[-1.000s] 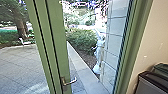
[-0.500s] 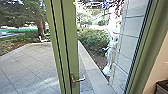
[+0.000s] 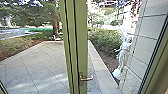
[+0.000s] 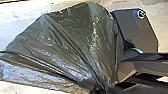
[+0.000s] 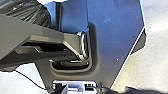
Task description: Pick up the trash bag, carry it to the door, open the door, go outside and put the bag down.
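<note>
A green-framed glass door (image 3: 81,45) stands ahead in the head view, its metal lever handle (image 3: 86,79) low on the middle upright. I cannot tell whether it is latched. The dark, shiny trash bag (image 4: 72,45) spreads large in the left wrist view, its plastic drawn together into a tight neck. My left gripper (image 4: 101,90) is shut on that neck. Part of the black bag (image 5: 30,12) also appears in the right wrist view, beyond a grey arm link. How my right gripper stands cannot be made out.
Beyond the glass lie a paved yard (image 3: 37,67), a pale kerb (image 3: 100,65), a bush (image 3: 106,40) and a tree (image 3: 54,20). A white statue (image 3: 121,57) stands beside a pale block wall (image 3: 146,37) at the right.
The head camera has turned left, so the door upright and yard sit further right in view. The dark bins and most of the beige wall have left the right edge.
</note>
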